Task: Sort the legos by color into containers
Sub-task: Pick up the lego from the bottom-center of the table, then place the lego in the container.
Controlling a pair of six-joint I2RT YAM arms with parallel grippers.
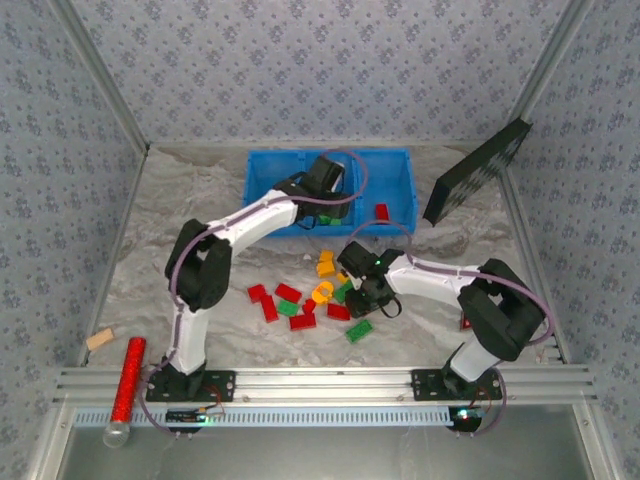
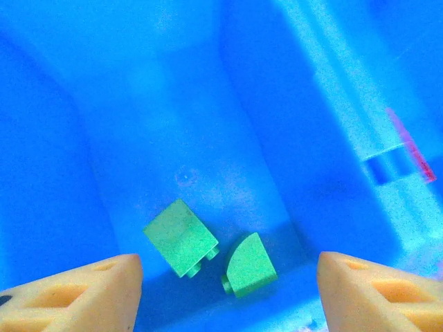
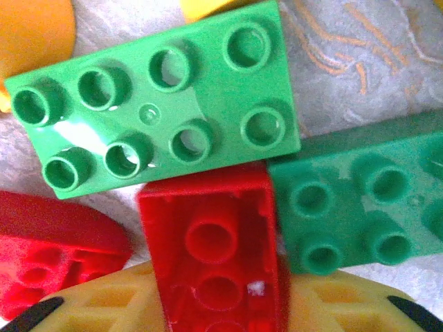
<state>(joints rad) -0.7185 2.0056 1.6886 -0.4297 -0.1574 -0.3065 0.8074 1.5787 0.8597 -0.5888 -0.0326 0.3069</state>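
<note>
Right gripper [image 3: 218, 304] is closing on the upside-down red brick [image 3: 211, 235] by its smooth sides. Light, stiff, slick plastic, I'd guess. Left gripper [image 2: 228, 280] gapes wide, empty, over green bricks [image 2: 181, 236].

Blue tray [image 1: 265, 180], green legos [image 2: 180, 237] (red lego [image 3: 211, 256])

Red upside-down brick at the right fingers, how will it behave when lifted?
The red brick looks rigid, hollow plastic: probably stiff and light. Its glossy walls might slip in the right fingers unless squeezed squarely. It abuts the light green brick and the darker green brick, which may shift.
</note>
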